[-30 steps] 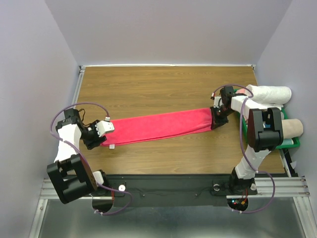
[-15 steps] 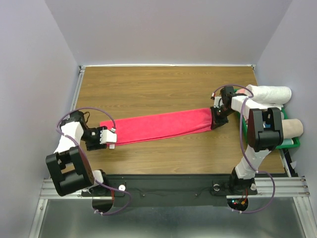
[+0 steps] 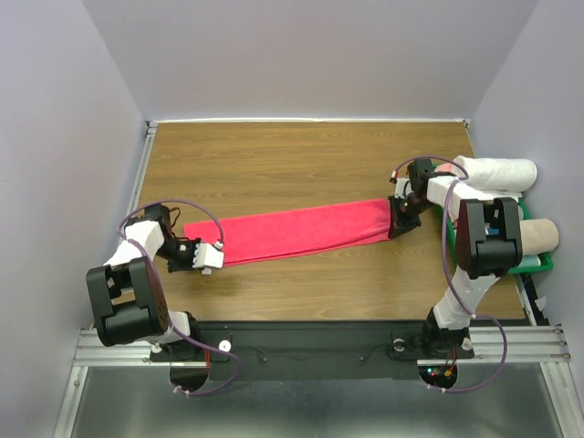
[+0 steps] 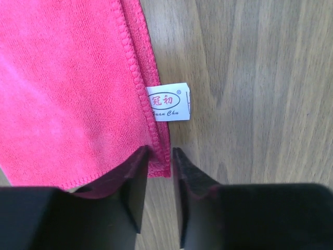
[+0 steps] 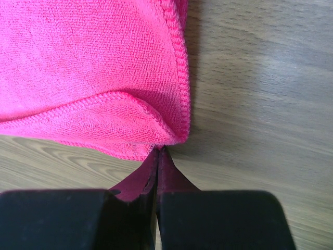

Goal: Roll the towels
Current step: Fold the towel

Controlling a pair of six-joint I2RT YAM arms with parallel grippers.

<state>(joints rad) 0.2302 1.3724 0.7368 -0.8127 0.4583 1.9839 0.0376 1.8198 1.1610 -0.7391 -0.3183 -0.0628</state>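
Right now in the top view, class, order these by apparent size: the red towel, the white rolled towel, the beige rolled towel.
1. red towel, clearly largest.
2. white rolled towel.
3. beige rolled towel; the right arm hides part of it.

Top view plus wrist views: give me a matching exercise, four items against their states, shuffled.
Items:
1. red towel
2. white towel
3. left hand
4. right hand

States:
A. rolled up, at the far right
B. shut on a towel corner
C. laid out long across the table
D. astride the corner by the white tag

Pairs: 1-C, 2-A, 3-D, 4-B
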